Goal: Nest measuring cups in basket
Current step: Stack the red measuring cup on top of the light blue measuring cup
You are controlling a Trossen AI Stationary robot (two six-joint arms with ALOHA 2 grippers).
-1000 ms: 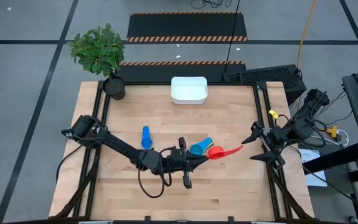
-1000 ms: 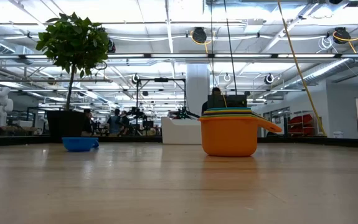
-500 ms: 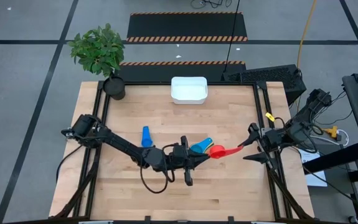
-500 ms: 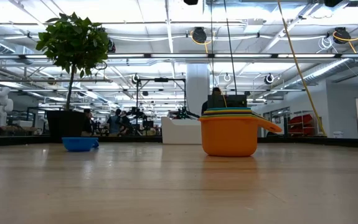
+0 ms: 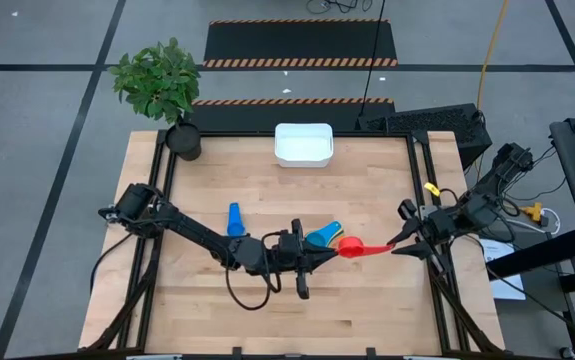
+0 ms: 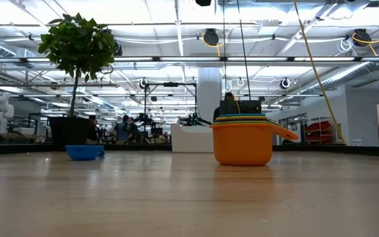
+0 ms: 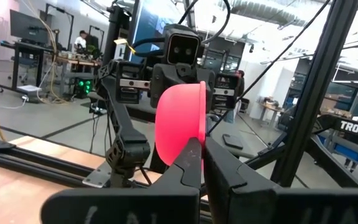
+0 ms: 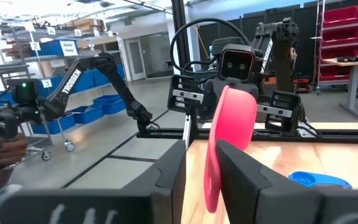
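Above mid-table, left gripper (image 5: 332,247) clamped on red measuring cup's (image 5: 349,245) rim; right gripper (image 5: 395,241) closing around its handle.

Both arms are dark, jointed tubes with black cables looping off them. The right arm (image 5: 467,212) carries a small yellow tag; the left arm (image 5: 197,235) has white lettering.

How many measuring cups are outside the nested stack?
2: the blue cup lies alone on the table; the red cup hangs in the left gripper, handle reaching the right gripper. None seems hidden.
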